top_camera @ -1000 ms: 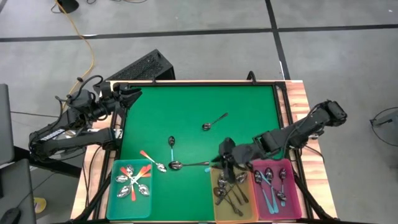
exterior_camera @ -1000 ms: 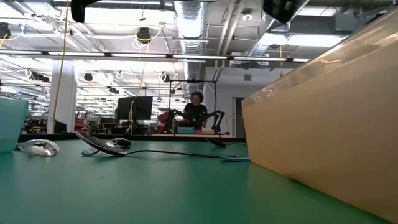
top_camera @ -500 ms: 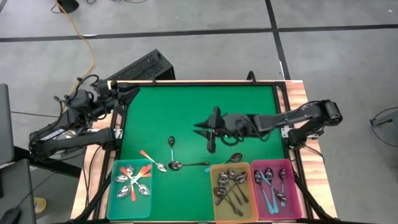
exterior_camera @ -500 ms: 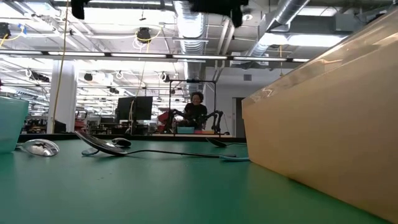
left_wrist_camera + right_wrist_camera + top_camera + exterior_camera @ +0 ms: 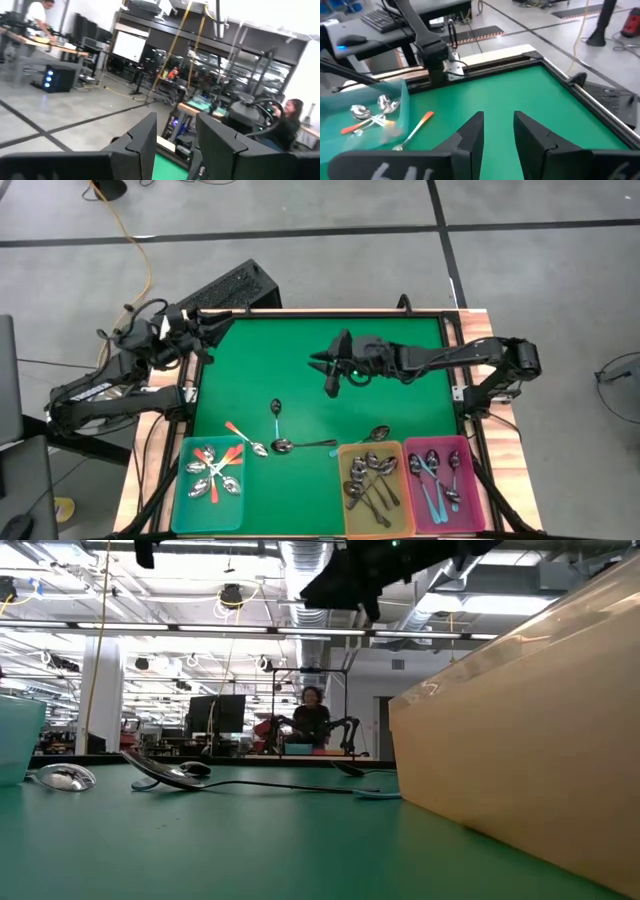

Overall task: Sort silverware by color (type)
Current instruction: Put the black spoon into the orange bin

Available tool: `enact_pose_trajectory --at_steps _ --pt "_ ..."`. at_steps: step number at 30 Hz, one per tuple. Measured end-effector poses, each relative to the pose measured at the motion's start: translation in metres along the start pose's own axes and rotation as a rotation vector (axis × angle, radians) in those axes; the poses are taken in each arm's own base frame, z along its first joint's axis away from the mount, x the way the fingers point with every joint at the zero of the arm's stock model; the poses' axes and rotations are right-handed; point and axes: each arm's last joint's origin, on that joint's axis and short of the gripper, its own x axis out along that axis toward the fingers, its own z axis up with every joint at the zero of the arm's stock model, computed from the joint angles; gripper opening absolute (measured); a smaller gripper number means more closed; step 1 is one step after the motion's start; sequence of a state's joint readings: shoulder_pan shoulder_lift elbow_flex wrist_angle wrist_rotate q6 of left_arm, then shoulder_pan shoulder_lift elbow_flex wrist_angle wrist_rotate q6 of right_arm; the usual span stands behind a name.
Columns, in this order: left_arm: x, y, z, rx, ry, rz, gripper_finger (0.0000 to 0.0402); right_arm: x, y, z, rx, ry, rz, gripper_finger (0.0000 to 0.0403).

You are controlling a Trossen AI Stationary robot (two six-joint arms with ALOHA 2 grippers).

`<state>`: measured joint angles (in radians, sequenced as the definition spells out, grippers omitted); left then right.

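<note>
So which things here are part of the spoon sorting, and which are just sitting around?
Part of the job:
- loose spoons on the mat
- sorted spoons in the teal bin, yellow bin and pink bin
- right gripper, empty

Just around:
- left gripper, parked at the table's edge
- black keyboard
- person in the background

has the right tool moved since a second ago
Yes. In the high view the right tool has gone from over the yellow bin up toward the far middle of the green mat, with nothing seen between its fingers.

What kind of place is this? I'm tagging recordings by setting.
Probably a robotics lab or workshop: exposed ceiling ducts, another arm rig with a person behind it, desks with monitors.
</note>
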<state>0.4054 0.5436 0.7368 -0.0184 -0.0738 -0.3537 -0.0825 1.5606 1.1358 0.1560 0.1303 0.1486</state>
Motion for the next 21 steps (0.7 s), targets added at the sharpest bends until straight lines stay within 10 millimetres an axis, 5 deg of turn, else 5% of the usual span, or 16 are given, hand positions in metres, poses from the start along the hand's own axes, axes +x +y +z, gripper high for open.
enact_pose_trajectory --at_steps 21 --pt "0.018 0.021 -0.003 -0.016 0.084 -0.034 0.0121 0.038 -0.01 -0.022 -0.007 -0.041 0.012 0.0121"
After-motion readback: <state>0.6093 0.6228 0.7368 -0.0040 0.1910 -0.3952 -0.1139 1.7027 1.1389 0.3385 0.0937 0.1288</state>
